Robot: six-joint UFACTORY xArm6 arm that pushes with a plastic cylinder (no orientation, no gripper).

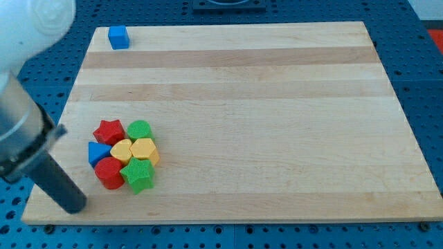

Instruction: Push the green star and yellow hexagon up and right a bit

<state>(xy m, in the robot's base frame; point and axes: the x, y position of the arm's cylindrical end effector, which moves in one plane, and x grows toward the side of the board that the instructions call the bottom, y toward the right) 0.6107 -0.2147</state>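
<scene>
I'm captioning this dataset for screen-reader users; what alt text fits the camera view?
A tight cluster of small blocks sits near the wooden board's lower left, including a green star touching a yellow hexagon. My tip rests left of the cluster, apart from it. A lone blue cube sits at the top left corner.

One camera, high above the board, looking steeply down.
You see the whole wooden board (pixel 235 117) from above its near edge, the blue pegboard table (pixel 422 83) framing it; the arm (pixel 28 138) looms large and blurred at the view's left, close to the lens.
</scene>
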